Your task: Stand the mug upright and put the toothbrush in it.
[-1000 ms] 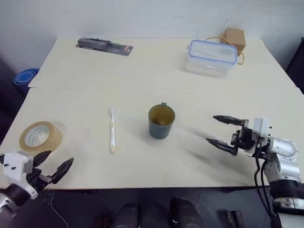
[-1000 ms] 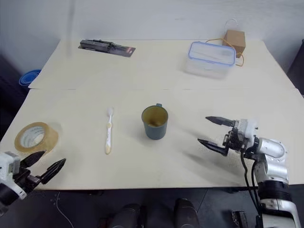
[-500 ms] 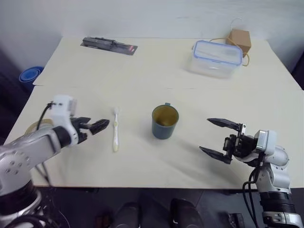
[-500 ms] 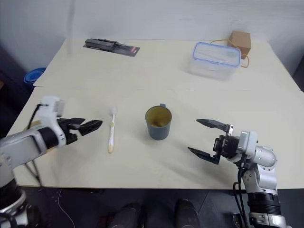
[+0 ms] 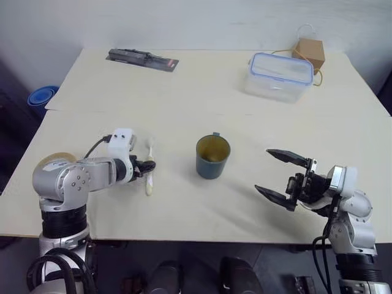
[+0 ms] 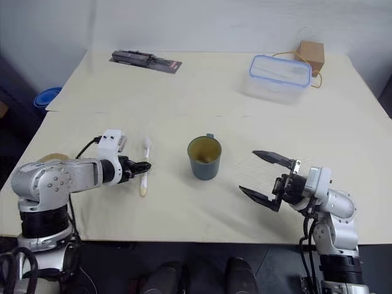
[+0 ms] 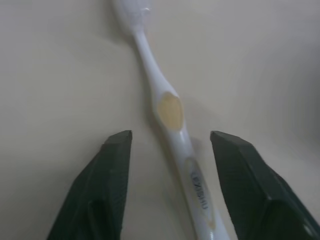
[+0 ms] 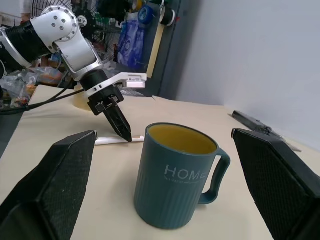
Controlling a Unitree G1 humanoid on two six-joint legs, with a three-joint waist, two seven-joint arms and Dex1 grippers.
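Mug upright at the table's centre, so your first half is done. Toothbrush lies flat to its left; your left gripper straddles the handle, part-open (nothing gripped yet). Right gripper waits wide open, right of the mug.

I looked over a pale cream table, made of two tops pushed together along a seam. At its far left edge a dark packaged tool with a red end lay flat. Toward the far right stood a clear plastic box with a blue-rimmed lid on it. Just behind that box sat a small brown cardboard box with a thin wire loop on top and a yellow cord trailing beside it. At the near left edge of the table I saw part of a roll of tan tape. Off the table to the left, a blue bowl rested low on the dark floor.
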